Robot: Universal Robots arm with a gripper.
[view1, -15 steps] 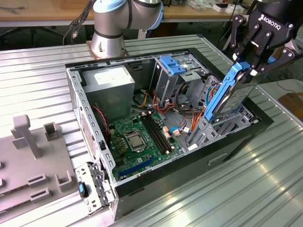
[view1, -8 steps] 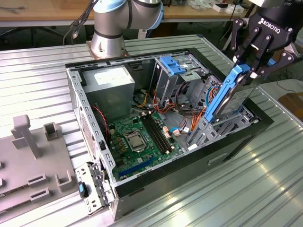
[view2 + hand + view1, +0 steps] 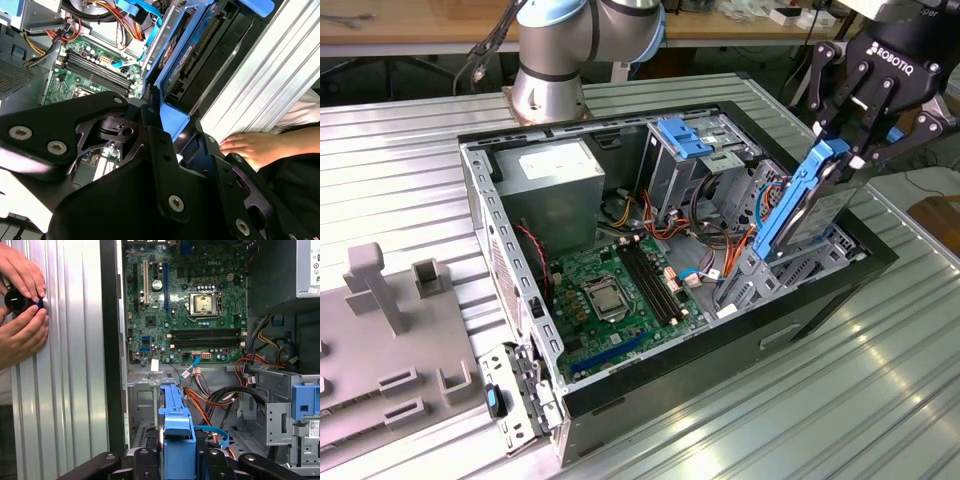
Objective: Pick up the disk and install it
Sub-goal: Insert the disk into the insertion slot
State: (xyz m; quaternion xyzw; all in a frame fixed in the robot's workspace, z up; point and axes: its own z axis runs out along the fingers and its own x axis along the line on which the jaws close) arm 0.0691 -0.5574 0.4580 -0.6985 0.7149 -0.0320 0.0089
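Bright, diffuse room light, with soft shadows. Exterior view: glare streaks on ribbed metal desk (image 3: 880, 390) toward exterior view's right; case (image 3: 770, 335) interior shaded along far wall. Second wrist view: black hand (image 3: 172, 120) clamping disk (image 3: 187, 65) near-silhouette, blown-out white patch beside it.

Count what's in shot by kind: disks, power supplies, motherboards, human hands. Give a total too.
disk: 1, gripped by the gripper
power supply: 1
motherboard: 1
hands: 2, both on the table beside the case in the first wrist view
Total: 5
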